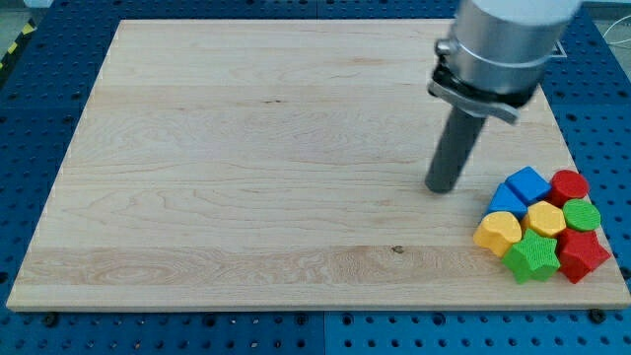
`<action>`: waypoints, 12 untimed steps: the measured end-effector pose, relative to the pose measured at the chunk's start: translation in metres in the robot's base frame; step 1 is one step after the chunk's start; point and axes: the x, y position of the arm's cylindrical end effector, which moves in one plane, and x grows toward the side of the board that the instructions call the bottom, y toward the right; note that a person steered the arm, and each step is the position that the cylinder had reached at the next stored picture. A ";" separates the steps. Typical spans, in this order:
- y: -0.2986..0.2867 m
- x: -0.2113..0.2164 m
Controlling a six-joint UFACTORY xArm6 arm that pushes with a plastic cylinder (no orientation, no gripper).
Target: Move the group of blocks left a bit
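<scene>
Blocks (540,226) huddle at the board's (246,148) lower right corner.
The rod's tip (443,189), fingerless, stands just left of the blue block (525,184), touching nothing, on the wrong side for a leftward push.

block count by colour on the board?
Blue: 2 – blue block, second blue block
Red: 2 – red block, red star
Yellow: 2 – yellow heart, yellow hexagon
Green: 2 – green round block, green star
Total: 8
</scene>
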 end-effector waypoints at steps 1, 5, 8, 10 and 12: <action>0.013 -0.044; 0.213 0.021; 0.217 0.122; 0.209 0.123; 0.162 0.123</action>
